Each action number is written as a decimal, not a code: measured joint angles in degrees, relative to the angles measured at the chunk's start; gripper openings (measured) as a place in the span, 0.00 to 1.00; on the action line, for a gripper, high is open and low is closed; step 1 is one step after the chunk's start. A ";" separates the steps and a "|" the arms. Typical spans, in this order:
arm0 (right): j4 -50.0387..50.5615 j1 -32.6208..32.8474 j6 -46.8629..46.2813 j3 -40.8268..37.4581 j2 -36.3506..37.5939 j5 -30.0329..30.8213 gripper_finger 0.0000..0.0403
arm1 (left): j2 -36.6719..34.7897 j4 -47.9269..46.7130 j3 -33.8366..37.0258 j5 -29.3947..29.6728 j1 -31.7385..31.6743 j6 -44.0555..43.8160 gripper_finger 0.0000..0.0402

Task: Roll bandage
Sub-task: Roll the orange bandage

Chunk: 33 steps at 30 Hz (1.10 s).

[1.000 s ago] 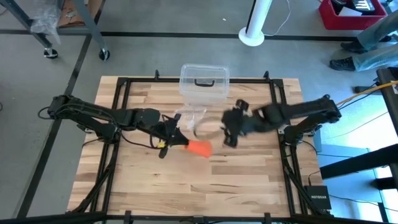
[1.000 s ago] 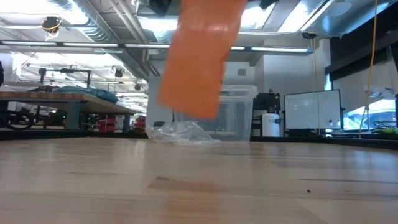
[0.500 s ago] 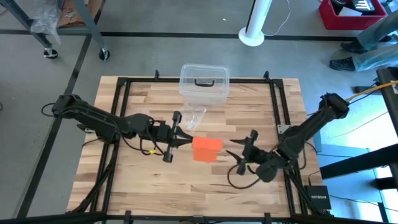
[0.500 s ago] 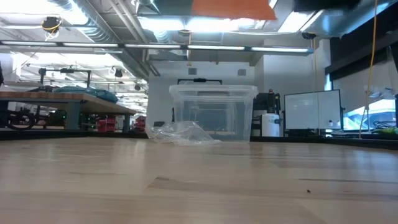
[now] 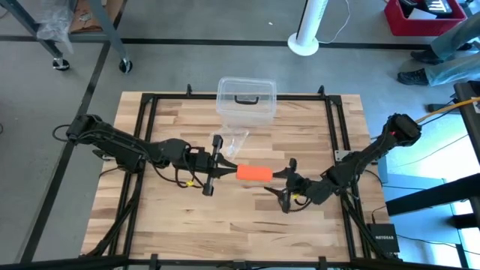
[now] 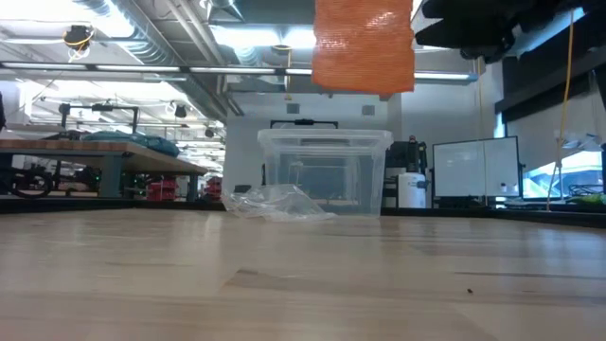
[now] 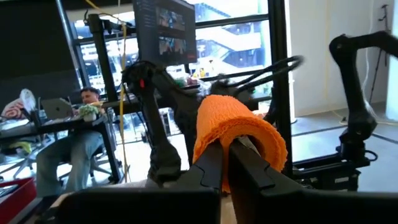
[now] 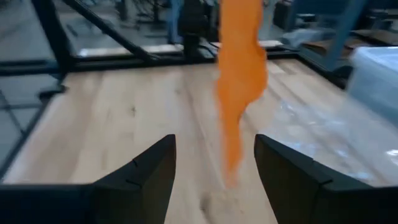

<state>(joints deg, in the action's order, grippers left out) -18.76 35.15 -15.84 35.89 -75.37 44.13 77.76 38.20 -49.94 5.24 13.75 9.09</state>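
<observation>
Left gripper point(image 5: 222, 169) clamps the bandage point(image 5: 253, 173) above table (long axis left-right); right gripper point(image 5: 286, 187), partly open and empty, sits just right of its free end.

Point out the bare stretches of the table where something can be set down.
Free: the near strip of the table, and the far left corner beside the clear box. Crowded: the middle, where the left tool holds the bandage aloft, the open right tool close by and the plastic piece behind.
</observation>
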 joint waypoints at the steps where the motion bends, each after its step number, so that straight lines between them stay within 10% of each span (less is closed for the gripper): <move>1: -2.38 0.03 0.02 -1.03 -0.02 -0.02 0.55 | 0.00 0.19 0.00 -0.02 0.02 0.06 0.01; 18: -21.95 -4.46 3.14 -5.26 -8.97 -3.11 0.53 | 0.00 0.25 0.00 -0.05 -0.04 0.35 0.01; 33: -28.23 -5.71 8.79 -5.15 -12.00 -8.09 0.03 | -0.02 5.77 -0.02 -0.07 1.43 -0.10 0.01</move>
<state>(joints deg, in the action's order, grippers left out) -46.99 29.43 -7.04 30.74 -87.37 36.03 77.73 43.97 -49.95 5.17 15.18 8.99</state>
